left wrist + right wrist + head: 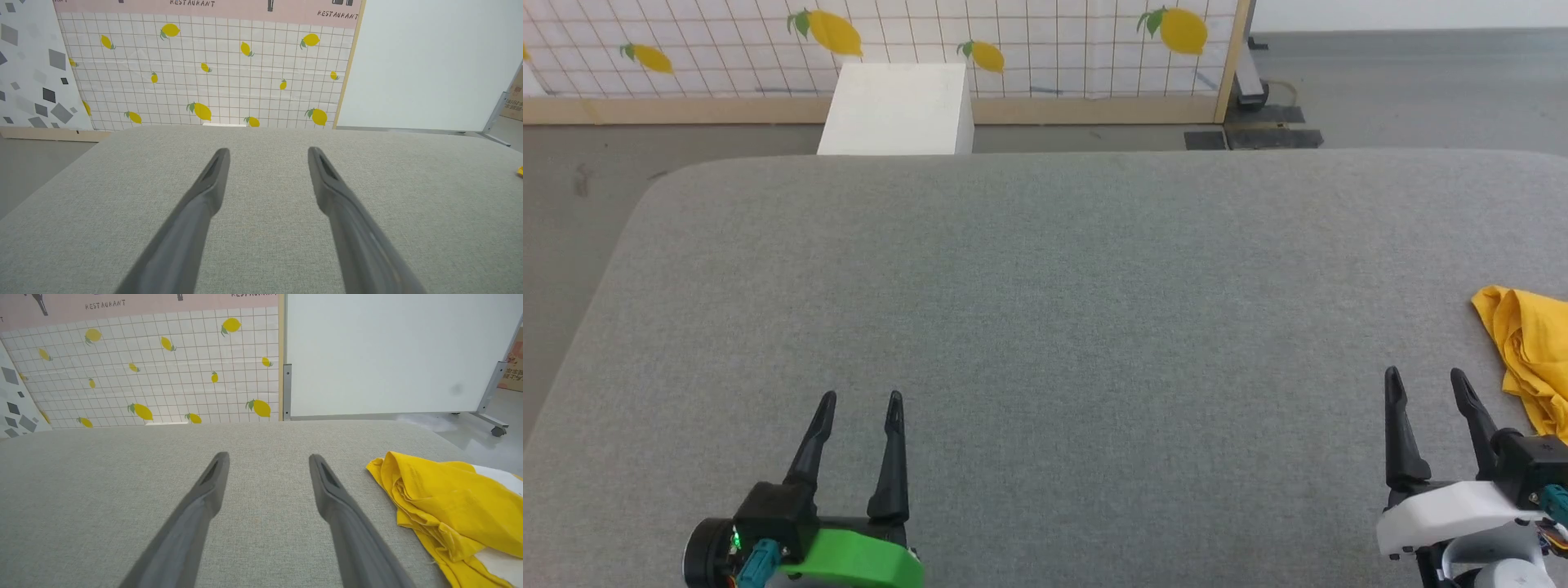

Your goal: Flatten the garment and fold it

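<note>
Plainly the garment (1529, 351) lies crumpled at the right edge of the grey table (1045, 286), just right of the right gripper (1424, 374) and well apart from the left gripper (860, 397), both spread wide and empty

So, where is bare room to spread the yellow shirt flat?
The grey padded surface is bare from the left gripper across to the right gripper, and up to its far edge near the white box. It is crowded at the right edge, where the crumpled garment lies beside the right gripper.
</note>
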Robot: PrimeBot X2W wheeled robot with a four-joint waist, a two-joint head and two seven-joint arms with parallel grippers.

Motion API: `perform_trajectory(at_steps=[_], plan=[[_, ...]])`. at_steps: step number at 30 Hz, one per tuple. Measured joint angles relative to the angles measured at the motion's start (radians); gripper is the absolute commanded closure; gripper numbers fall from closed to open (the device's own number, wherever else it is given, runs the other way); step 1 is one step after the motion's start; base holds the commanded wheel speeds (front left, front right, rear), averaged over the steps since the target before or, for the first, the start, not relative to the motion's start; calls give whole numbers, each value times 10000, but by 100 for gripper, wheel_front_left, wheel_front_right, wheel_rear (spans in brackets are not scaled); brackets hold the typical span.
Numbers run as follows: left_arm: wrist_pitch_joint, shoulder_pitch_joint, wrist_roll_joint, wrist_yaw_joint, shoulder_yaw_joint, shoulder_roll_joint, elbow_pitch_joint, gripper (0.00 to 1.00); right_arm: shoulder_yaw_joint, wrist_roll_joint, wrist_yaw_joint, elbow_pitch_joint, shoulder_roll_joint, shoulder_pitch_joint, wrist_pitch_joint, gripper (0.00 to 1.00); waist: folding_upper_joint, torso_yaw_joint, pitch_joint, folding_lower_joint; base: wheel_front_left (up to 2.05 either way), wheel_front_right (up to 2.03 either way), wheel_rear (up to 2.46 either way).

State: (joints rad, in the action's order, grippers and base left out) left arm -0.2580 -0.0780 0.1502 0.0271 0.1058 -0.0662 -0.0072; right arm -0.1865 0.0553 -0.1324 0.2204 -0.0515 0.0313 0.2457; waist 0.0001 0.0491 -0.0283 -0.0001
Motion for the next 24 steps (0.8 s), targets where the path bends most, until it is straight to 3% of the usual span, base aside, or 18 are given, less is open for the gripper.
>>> perform_trajectory(at_steps=[6,7,24], plan=[[0,25,19,73,-121,44,56,0,-13,65,0,100,0,67,27,0,0,37,-114,0,0,0,0],[0,24,19,71,-150,48,42,100,-17,65,0,102,0,67,25,100,0,40,-124,0,0,0,0],[213,15,-36,67,-213,42,40,100,130,58,0,-59,0,63,-186,100,0,-14,-84,0,0,0,0]])
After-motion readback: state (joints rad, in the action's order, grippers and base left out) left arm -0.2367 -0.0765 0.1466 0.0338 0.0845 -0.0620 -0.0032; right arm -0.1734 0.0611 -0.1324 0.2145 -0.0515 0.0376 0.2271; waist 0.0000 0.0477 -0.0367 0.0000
